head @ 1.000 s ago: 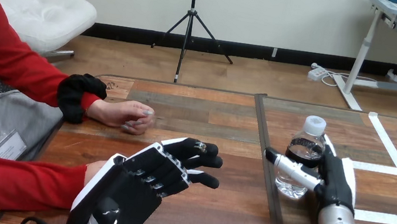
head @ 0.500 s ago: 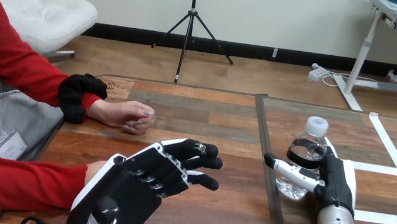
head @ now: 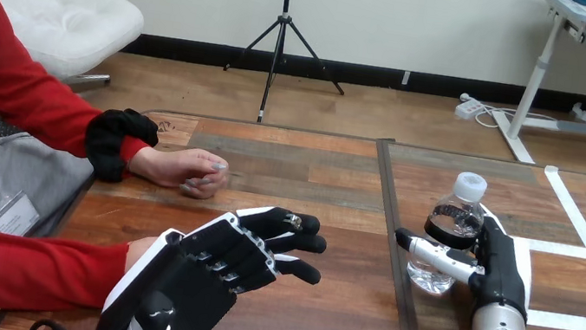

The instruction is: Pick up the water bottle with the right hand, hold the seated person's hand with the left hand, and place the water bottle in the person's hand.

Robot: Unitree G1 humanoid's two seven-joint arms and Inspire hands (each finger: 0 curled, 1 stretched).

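Wrapping the upright water bottle (head: 448, 228), right hand (head: 500, 270) has its thumb across the front. Well left of the bottle, left hand (head: 213, 263) lies over person's hand (head: 139, 249); it is open and not gripping. Risk: the smooth bottle slips or tips on lift.

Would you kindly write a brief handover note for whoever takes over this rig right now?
Right hand: thumb and fingers closing round the water bottle, which stands upright on the right part of the table, not visibly lifted.
Left hand: over the person's near hand; it is open and not gripping.
The person's far hand rests on the table.
Done: bottle reached.
Left: grasp and lift the bottle, secure the person's hand, place the bottle in it.
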